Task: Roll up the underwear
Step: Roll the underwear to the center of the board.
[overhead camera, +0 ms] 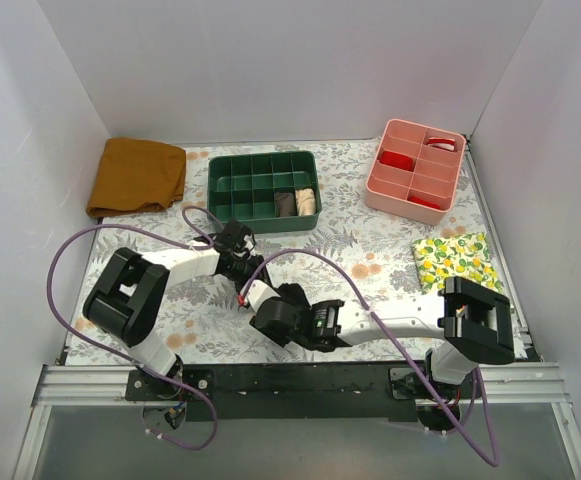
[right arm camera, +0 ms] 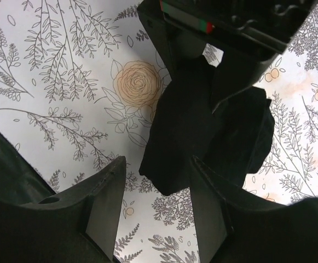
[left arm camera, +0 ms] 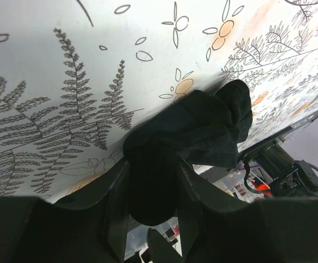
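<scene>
The underwear (left arm camera: 202, 123) is a bunched black fabric roll held above the floral table cover. My left gripper (left arm camera: 150, 164) is shut on one end of it, and the rest bulges out past the fingertips. In the right wrist view the underwear (right arm camera: 191, 126) hangs from the left gripper's jaws at the top. My right gripper (right arm camera: 154, 164) is open, and the fabric's lower corner sits between its fingertips. In the top view both grippers meet near the table's middle, left (overhead camera: 238, 258) and right (overhead camera: 258, 296), hiding the garment. No grey label shows.
A green compartment tray (overhead camera: 232, 185) at the back holds a dark roll and a cream roll. A pink tray (overhead camera: 395, 185) stands back right. A mustard-brown cloth (overhead camera: 137, 175) lies back left and a lemon-print cloth (overhead camera: 455, 258) lies at the right.
</scene>
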